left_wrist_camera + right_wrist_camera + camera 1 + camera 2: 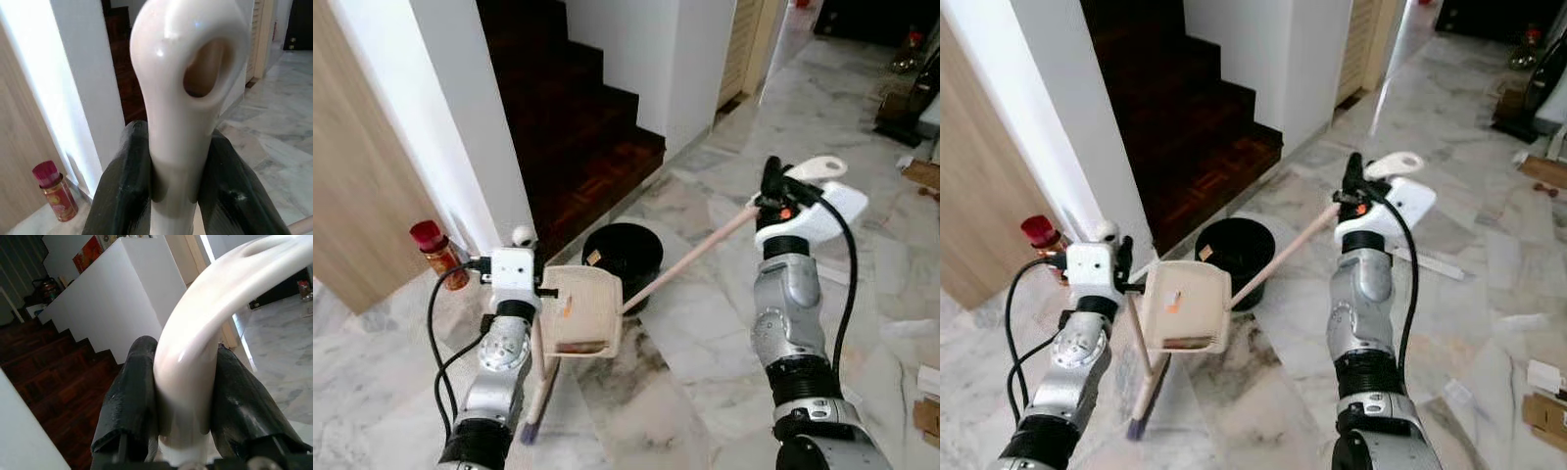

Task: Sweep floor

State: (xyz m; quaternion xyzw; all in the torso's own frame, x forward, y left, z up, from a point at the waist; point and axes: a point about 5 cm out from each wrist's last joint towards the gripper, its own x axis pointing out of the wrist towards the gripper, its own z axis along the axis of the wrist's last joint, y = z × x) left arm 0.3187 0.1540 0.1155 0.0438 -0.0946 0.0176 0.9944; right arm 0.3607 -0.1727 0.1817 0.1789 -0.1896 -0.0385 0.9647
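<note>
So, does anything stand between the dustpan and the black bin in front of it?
Nothing visible does. The dustpan, held by the right gripper, hangs right at the black bin's near rim. The broom in the left gripper stands at the dustpan's left, not between them.

Cream dustpan (584, 310) is up off the marble floor (705, 392), tipped with its mouth toward the robot, a bit of debris sitting inside. Its long pale handle runs up to the right. The broom (1143, 372) hangs almost upright, dark bristles just at the floor, cream loop-ended handle (188, 73) on top.
</note>
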